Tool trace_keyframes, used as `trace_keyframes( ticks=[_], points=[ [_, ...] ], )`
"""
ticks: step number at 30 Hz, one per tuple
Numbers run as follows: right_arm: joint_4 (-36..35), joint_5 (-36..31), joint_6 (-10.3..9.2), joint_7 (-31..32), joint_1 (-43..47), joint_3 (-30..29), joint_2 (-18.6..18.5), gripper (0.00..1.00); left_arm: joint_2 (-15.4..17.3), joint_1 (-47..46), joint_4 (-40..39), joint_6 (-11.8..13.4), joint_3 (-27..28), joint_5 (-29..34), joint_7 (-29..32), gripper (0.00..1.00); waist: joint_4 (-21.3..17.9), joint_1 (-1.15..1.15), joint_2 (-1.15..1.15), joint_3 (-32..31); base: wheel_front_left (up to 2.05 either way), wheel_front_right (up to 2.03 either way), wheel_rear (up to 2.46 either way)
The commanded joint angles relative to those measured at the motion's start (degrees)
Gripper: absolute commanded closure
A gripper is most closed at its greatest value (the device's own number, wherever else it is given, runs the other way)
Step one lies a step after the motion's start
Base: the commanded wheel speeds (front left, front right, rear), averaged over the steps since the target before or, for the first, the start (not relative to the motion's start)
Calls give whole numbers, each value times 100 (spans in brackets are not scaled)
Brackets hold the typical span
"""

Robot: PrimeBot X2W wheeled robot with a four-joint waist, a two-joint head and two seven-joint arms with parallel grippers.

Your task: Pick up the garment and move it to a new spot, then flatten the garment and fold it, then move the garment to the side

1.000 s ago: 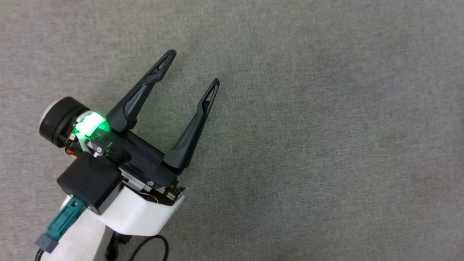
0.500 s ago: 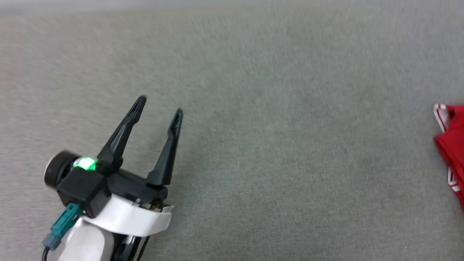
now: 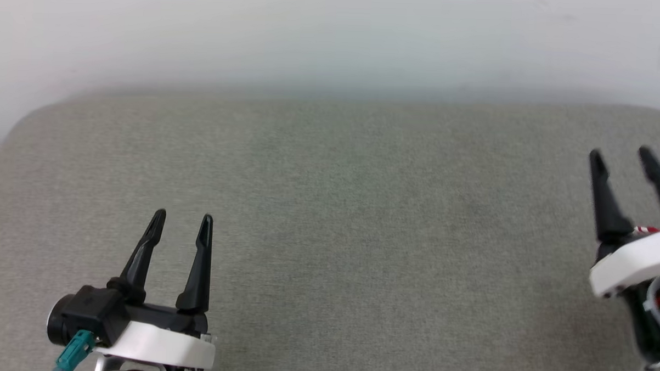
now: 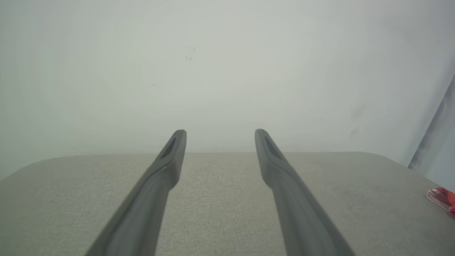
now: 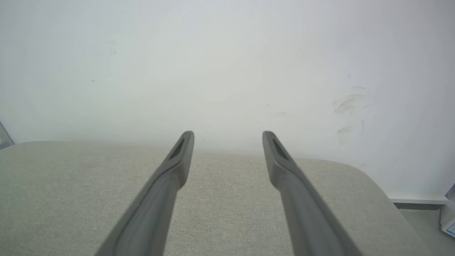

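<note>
In the left wrist view a small corner of the garment, red with striped trim, lies at the far right edge on the grey padded surface. My left gripper hovers open and empty at the lower left of the head view, its fingers pointing toward the wall. My right gripper is open and empty at the right edge. A red-white speck peeks from behind its wrist; whether it is the garment I cannot tell. The rest of the garment is hidden.
The grey padded surface has rounded far corners and ends at a white wall. Past its right end, the right wrist view shows floor and a pale object.
The head camera has tilted up, bringing the wall and far edge into view. My right gripper has come in at the right, where the red garment showed half a second ago.
</note>
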Motion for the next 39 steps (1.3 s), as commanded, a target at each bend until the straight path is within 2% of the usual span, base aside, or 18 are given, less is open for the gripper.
trace_keyframes(
  ticks=[1, 16, 39],
  points=[
    [-8, 49, -6, -102, 219, 68, 86, 0, -24, 96, 58, -22, 49, 57, -11, 0, 149, 2, 0, -159, 0, 0, 0],
    [784, -250, -6, -1545, 1189, 293, 779, 0, -323, 346, 598, -153, 382, 183, -11, 0, 344, 2, 0, -366, 0, 0, 0],
    [1190, -61, -6, -1942, 1132, 315, 855, 0, -248, 348, 653, -169, 262, 203, -12, 0, 170, 2, 0, -439, 0, 0, 0]
  ],
)
